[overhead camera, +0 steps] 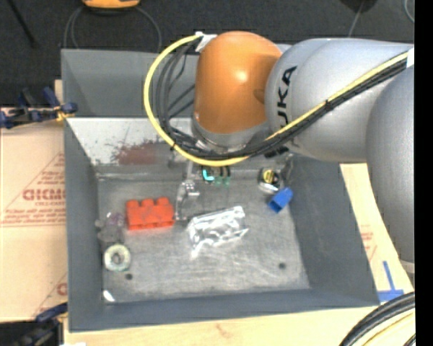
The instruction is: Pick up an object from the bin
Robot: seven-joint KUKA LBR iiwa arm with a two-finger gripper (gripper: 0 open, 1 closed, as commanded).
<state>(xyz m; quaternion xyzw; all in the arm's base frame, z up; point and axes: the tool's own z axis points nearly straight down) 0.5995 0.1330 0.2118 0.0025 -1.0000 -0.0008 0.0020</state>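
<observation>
My gripper [187,193] hangs below the orange wrist cover, low over the middle of the bin floor. It is just right of a red-orange toy brick [149,214] with studs on top and just above the upper left end of a crumpled clear plastic wrapper [216,229]. Nothing shows in its grasp.
A small blue piece with a shiny metal bit [277,195] lies to the right, under the arm. A pale round ring [117,257] and a small clear purplish item [112,225] lie near the left wall. The arm covers the bin's back right part.
</observation>
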